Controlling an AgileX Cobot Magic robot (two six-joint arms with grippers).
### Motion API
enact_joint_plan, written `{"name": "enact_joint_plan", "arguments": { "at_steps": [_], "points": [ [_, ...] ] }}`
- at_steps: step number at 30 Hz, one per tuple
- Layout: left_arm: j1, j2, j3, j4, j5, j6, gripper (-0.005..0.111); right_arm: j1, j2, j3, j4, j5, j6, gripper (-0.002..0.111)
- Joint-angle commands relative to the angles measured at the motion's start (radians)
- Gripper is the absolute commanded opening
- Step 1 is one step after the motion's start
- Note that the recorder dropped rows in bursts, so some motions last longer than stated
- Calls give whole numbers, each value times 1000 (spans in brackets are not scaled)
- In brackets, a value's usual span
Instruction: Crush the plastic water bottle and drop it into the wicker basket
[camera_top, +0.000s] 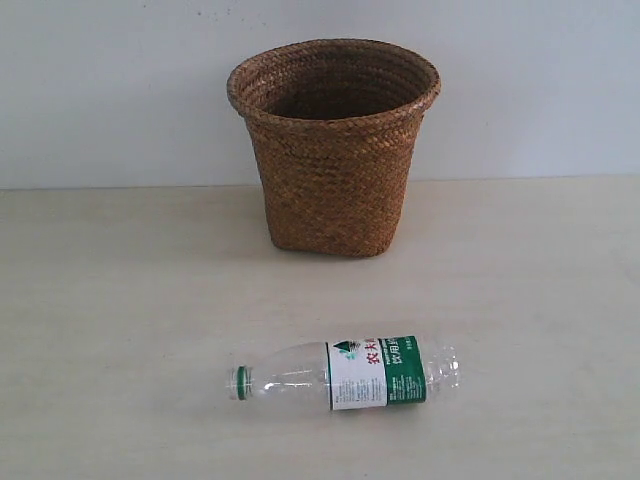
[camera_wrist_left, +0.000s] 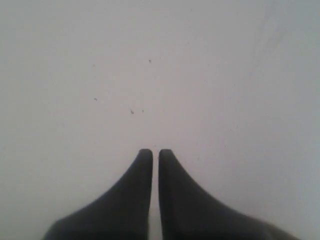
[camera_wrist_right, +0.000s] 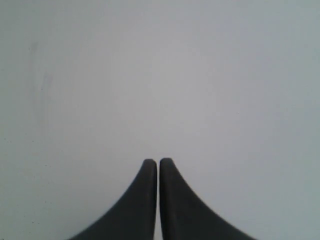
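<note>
The plastic water bottle lies on its side on the pale table, green cap pointing left, its green-and-white label with red characters facing up. Behind it stands the brown wicker basket, upright and open at the top. Neither arm shows in the exterior view. My left gripper is shut, its dark fingers nearly touching with nothing between them, facing a plain whitish surface. My right gripper is shut too and holds nothing, in front of a plain grey-white surface.
A plain white wall rises behind the table's back edge. Only the bottle and the basket stand on the tabletop.
</note>
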Motion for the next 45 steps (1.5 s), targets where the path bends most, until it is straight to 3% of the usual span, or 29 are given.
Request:
{"name": "enact_joint_plan", "arguments": {
  "at_steps": [1,6,12,17,20,24,34,38,45],
  "points": [
    [0,173,-140,192,173,-9,4,-4,155,-112,-8,52,-71,0],
    [-15,342,-290,315,429,1,4,-4,303,-223,-92,200,-86,0],
    [-132,506,-395,288,680,248,4,-2,470,-334,-170,398,-86,0],
    [-248,646,-482,199,855,437,4,15,619,-413,-184,590,-163,0],
    [-316,731,-532,99,936,634,4,68,705,-476,-182,721,-274,0],
    [-363,816,-579,-46,992,816,4,146,811,-557,-174,888,-361,0],
    [-387,951,-632,-440,1102,1307,4,259,999,-678,240,1120,-804,0],
    [-387,1009,-662,-507,1199,1451,4,287,1077,-714,344,1198,-872,0],
    [-389,1106,-681,-514,1231,1565,4,337,1199,-761,371,1267,-889,0]
  ]
}}
